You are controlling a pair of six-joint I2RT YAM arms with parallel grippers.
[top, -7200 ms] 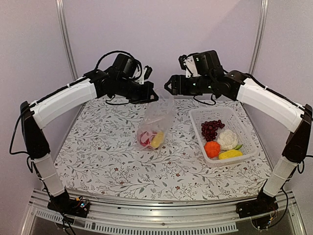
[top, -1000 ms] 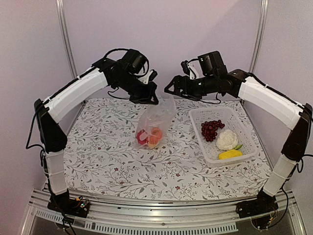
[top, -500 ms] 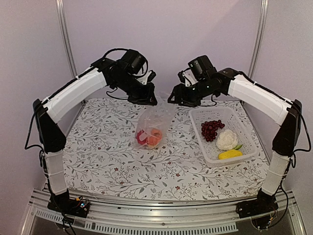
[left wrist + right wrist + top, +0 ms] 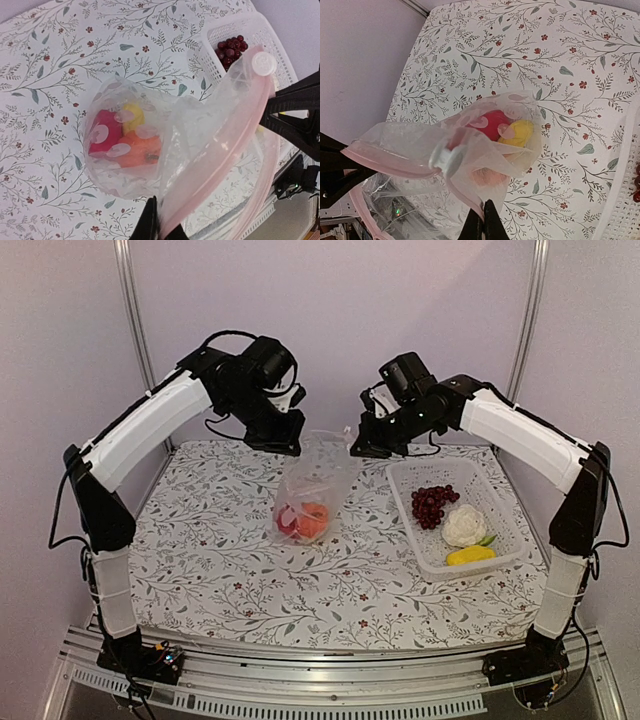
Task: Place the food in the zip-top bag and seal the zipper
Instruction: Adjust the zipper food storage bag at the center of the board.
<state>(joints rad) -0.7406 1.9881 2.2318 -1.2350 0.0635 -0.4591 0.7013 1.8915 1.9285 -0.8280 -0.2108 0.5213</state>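
The clear zip-top bag hangs over the table between both arms, its bottom resting on the cloth. My left gripper is shut on the bag's left rim, and my right gripper is shut on its right rim. The pink zipper runs along the open mouth, with a white slider on it. Inside lie a red pepper, a yellow piece and an orange fruit. Grapes, cauliflower and another yellow piece lie in the basket.
The white mesh basket stands on the right of the floral tablecloth, close to the bag. Metal posts rise at the back corners. The table's near edge has a metal rail.
My right gripper has come down to the bag's mouth and shut on its rim. The left gripper loosened briefly, then shut again and shifted slightly left, stretching the mouth.
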